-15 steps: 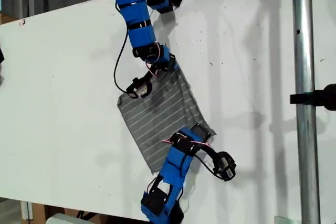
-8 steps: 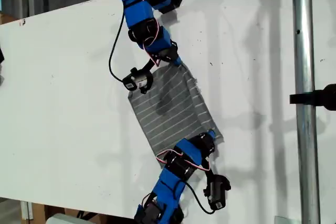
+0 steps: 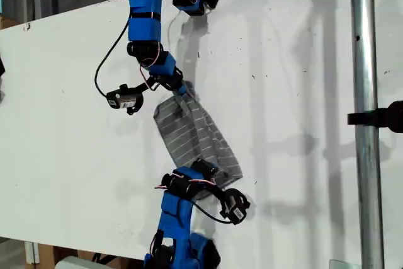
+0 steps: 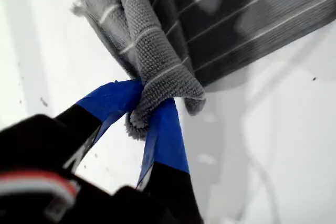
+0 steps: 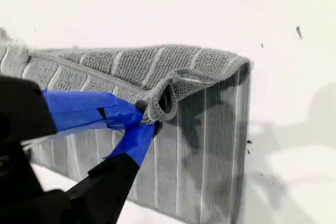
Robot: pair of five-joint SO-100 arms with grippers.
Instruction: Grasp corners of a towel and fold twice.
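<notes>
1. Narrowed and shifted toward the exterior view's left since a second ago: grey square soft-fabric towel with thin white stripes (image 3: 195, 137), now partly doubled over, on the white table (image 3: 63, 92).
2. My first gripper (image 4: 144, 111): blue-taped jaws pinching a bunched towel corner (image 4: 157, 95).
3. My second gripper (image 5: 139, 121): pinching a folded corner (image 5: 163, 100).

A broad white surface (image 3: 69, 111) fills most of the exterior view, speckled with small dark marks. A shiny metal pole (image 3: 367, 118) stands upright near the right edge, a black clamp (image 3: 385, 117) gripping it halfway.
</notes>
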